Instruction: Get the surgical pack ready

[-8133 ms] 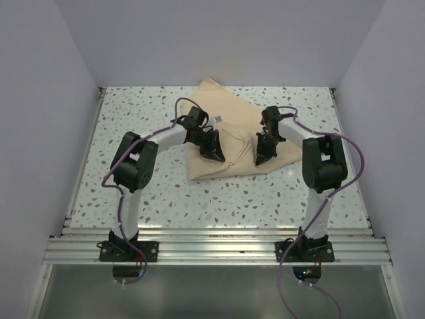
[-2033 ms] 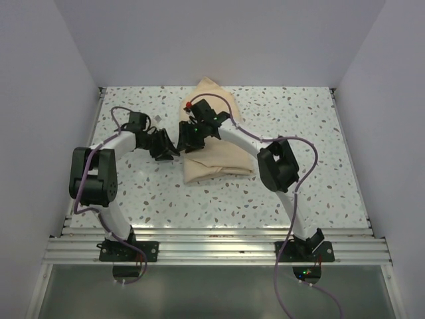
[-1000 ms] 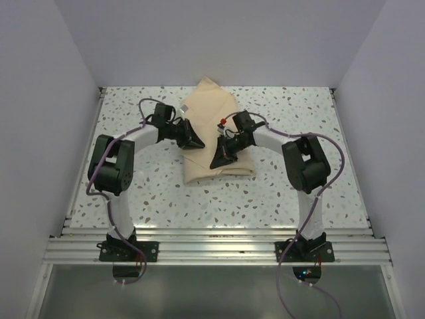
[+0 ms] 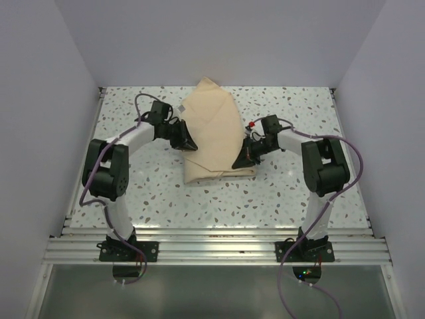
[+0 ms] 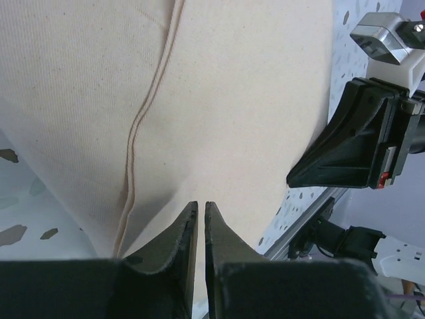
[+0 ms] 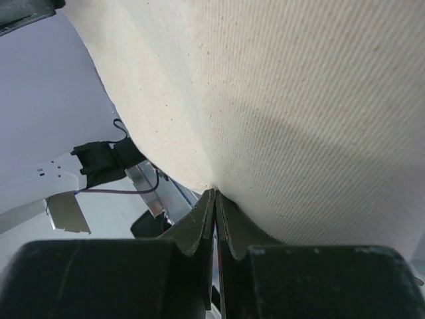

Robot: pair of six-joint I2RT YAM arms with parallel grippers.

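Near edge, top view: both arm bases are bolted to the aluminium rail (image 4: 212, 251), and both arms reach forward over the speckled table (image 4: 133, 193).

Left gripper (image 4: 186, 141): at the left edge of the tan wrap sheet (image 4: 212, 129), about mid-way along it. In the left wrist view the gripper (image 5: 201, 205) has its fingers drawn in to a thin slit. Cloth colour fills the slit but no crease in the wrap sheet (image 5: 232, 100) runs into the tips, so this is read as hovering over the cloth, holding nothing. A double stitched seam (image 5: 143, 119) runs along the sheet just left of the tips.

Right gripper (image 4: 242, 160): at the right edge of the sheet, nearer the arm bases than the left gripper. In the right wrist view the gripper (image 6: 214, 191) has its fingers pressed together, with the wrap sheet (image 6: 299, 100) lying smooth beyond the tips. This is read as closed on nothing, over the cloth. The sheet fills the upper part of that view.

The right arm's black fingers (image 5: 352, 139) show in the left wrist view at the far side of the cloth.

Wrap sheet: a folded bundle on the middle of the table between the two grippers. Its near end is squared off. Its far end tapers to a corner close to the back wall.
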